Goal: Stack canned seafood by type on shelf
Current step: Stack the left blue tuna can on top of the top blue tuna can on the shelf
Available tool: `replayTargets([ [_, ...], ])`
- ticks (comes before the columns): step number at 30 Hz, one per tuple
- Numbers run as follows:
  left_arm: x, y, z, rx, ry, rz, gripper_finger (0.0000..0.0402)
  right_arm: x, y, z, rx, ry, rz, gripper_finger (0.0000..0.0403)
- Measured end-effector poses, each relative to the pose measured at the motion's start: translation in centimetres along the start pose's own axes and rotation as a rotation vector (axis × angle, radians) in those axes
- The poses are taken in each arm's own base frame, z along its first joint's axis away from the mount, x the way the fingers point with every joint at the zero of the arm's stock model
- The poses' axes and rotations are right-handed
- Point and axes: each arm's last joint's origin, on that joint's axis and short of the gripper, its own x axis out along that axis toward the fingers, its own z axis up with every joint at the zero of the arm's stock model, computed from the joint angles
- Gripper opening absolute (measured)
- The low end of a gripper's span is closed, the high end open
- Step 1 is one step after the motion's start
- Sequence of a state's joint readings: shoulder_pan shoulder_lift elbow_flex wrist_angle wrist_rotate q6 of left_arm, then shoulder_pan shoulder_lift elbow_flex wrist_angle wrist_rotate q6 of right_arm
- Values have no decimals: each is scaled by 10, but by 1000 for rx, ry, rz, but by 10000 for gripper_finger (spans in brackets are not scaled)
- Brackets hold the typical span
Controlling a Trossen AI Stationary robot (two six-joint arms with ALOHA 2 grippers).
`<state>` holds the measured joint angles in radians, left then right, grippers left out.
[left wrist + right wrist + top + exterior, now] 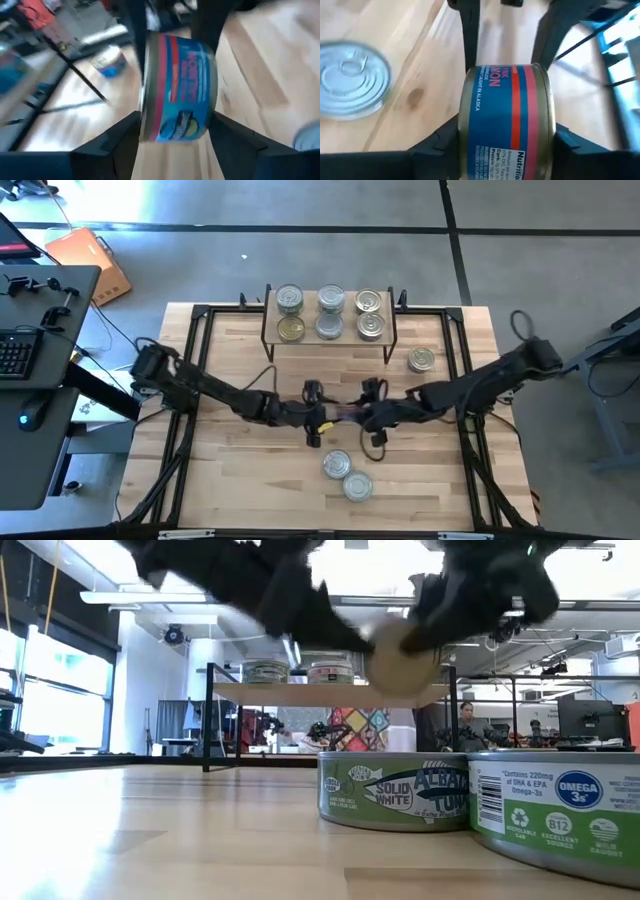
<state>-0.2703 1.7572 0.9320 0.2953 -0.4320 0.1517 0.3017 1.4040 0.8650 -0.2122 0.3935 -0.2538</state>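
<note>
Ten tins (pixel 329 302) (six on one shelf (pixel 392 337)), two arms (pixel 210 388).

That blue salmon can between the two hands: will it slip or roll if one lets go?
The salmon can looks rigid metal with a glossy label, so probably slippery. It is held on edge between the right hand and left hand, so it would likely roll if dropped on the table.

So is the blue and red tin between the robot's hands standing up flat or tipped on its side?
Tipped on its side. The blue and red round metal tin hangs above the table, label band facing both wrist cameras, flat ends toward the fingers.
</note>
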Motion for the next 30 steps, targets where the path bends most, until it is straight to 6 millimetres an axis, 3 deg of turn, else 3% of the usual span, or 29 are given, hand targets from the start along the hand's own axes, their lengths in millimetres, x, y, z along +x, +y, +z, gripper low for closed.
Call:
replayTargets([
  [2, -10, 5, 8, -21, -18, 24, 211, -16, -7, 3, -17, -37, -35, 168],
  [4, -20, 4, 2, 3, 42, -2, 211, -33, -19, 1, -41, -10, -145, 168],
  [6, -22, 0, 0, 22, 60, -29, 210, -47, -35, 11, -9, -66, -207, 168],
  [9, -35, 9, 14, -6, 5, 32, 210, -62, -44, 9, 5, -61, -192, 168],
  [11, -35, 8, 13, -2, 17, 54, 211, -67, -46, 12, -9, -74, -191, 168],
  [13, -33, 5, 4, 22, 68, 46, 211, -70, -51, 11, -62, -39, -271, 168],
  [16, -35, 8, 12, -16, 20, 71, 211, -75, -67, 16, -134, 23, -426, 168],
  [21, -33, 8, 7, -10, 55, 106, 211, -81, -115, 17, -183, 124, -568, 168],
  [26, -34, 9, 8, -11, 59, 144, 211, -77, -169, -7, -238, 171, -544, 168],
  [30, -34, 9, 7, -21, 65, 147, 211, -63, -201, -31, -285, 218, -514, 168],
])
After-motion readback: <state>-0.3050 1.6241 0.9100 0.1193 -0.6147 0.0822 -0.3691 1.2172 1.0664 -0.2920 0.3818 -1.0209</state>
